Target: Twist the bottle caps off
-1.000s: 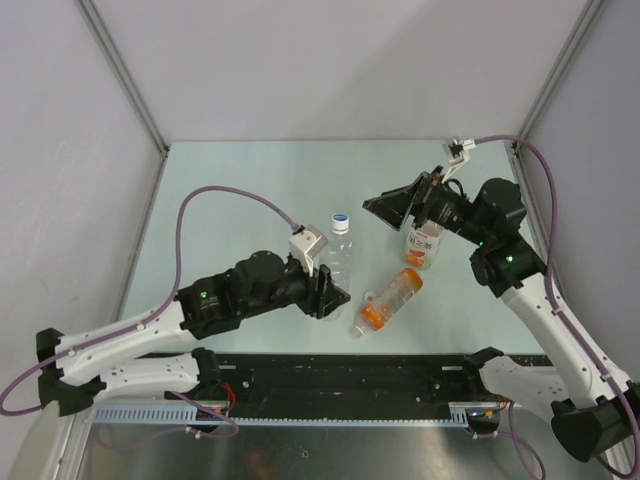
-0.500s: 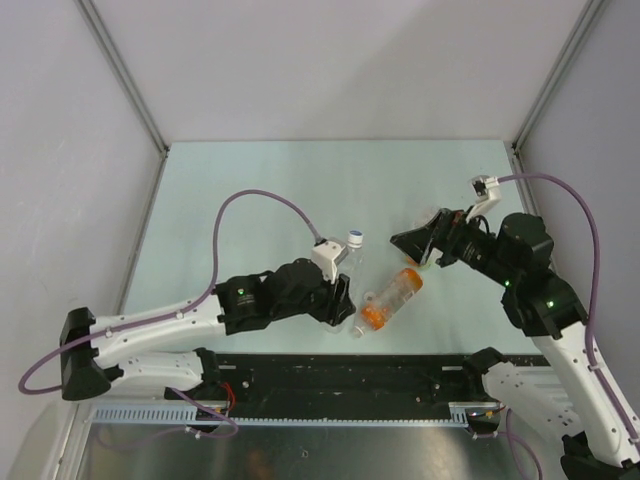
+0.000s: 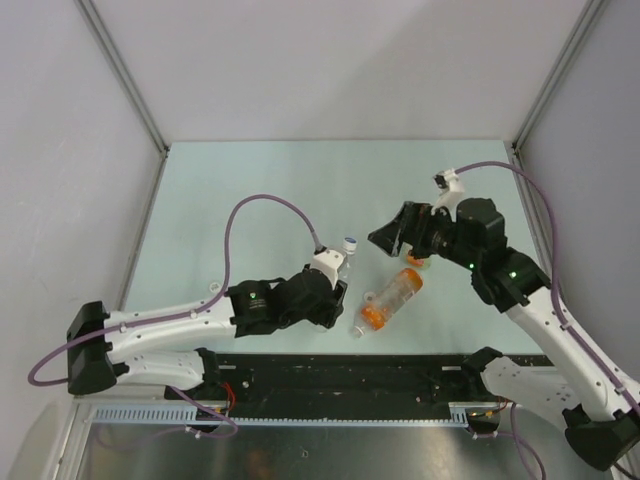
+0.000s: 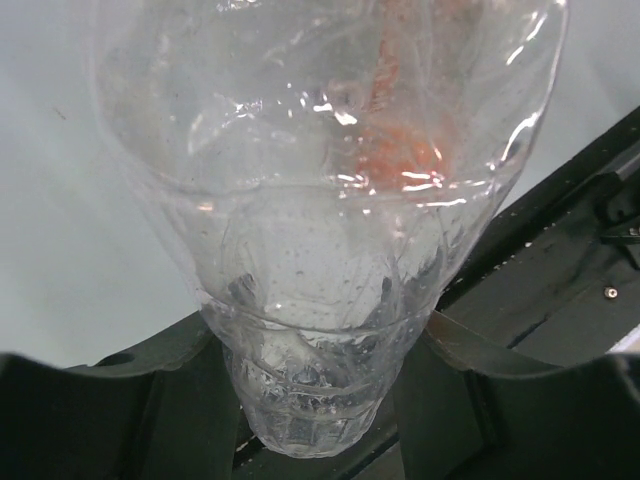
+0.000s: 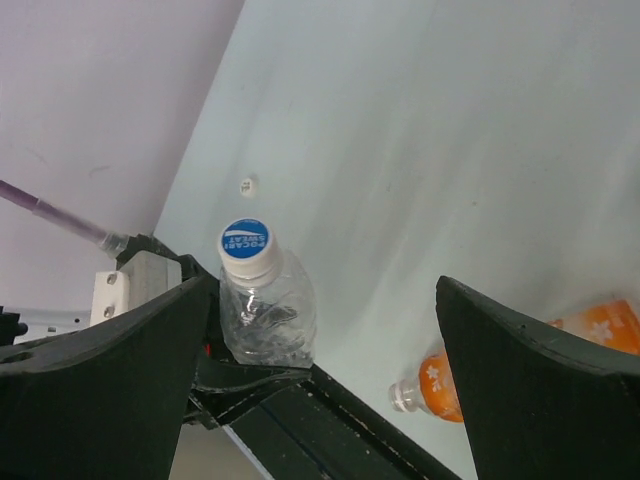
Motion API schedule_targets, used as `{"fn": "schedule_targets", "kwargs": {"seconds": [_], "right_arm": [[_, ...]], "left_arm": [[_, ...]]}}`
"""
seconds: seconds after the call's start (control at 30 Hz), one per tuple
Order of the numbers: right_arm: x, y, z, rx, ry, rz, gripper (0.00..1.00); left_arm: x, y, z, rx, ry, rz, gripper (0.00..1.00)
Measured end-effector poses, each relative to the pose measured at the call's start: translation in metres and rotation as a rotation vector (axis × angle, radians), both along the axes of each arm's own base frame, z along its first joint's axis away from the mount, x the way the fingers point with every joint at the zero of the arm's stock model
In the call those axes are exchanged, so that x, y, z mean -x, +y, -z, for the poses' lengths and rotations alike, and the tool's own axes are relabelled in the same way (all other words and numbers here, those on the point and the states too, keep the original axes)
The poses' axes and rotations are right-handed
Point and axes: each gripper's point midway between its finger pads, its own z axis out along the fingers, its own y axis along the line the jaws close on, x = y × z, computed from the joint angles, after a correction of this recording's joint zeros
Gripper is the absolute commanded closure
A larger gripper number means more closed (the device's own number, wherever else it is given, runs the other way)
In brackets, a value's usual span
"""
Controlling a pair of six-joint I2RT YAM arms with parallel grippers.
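Observation:
My left gripper (image 3: pixel 335 292) is shut on the lower body of the clear bottle (image 5: pixel 268 318), which stands tilted with its bottle cap (image 5: pixel 247 246), white with a blue top, still on. In the left wrist view the bottle's base (image 4: pixel 310 400) sits between both fingers (image 4: pixel 130 400). My right gripper (image 3: pixel 388 238) hangs open just right of that cap, with nothing between its fingers (image 5: pixel 540 390). The orange bottle (image 3: pixel 392 298) lies on its side, its neck (image 5: pixel 412 392) bare. A third bottle (image 3: pixel 412 263) is mostly hidden under my right gripper.
A small loose white cap (image 5: pixel 247 185) lies on the pale green table (image 3: pixel 260 190) beyond the left gripper. Grey walls close the table in at the left, back and right. The black rail (image 3: pixel 350 375) runs along the near edge.
My left arm has lowered the clear bottle, turning it. My right gripper dipped over the third bottle, staying open.

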Motion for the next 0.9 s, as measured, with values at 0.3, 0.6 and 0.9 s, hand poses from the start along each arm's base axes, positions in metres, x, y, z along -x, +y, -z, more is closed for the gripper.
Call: {"fn": "schedule_targets", "kwargs": {"seconds": [0.3, 0.6, 0.9], "right_arm": [[-0.008, 0.045, 0.02, 0.042, 0.025, -0.024, 0.03], [0.001, 0.078, 0.027, 0.078, 0.028, -0.065, 0.26], [0.01, 0.088, 0.03, 0.079, 0.038, -0.092, 0.36]], "left_arm": [[0.002, 0.01, 0.016, -0.095, -0.016, -0.014, 1.0], [0.01, 0.015, 0.021, -0.147, -0.023, -0.006, 1.0], [0.012, 0.018, 0.012, -0.127, -0.027, -0.026, 1.0]]}}
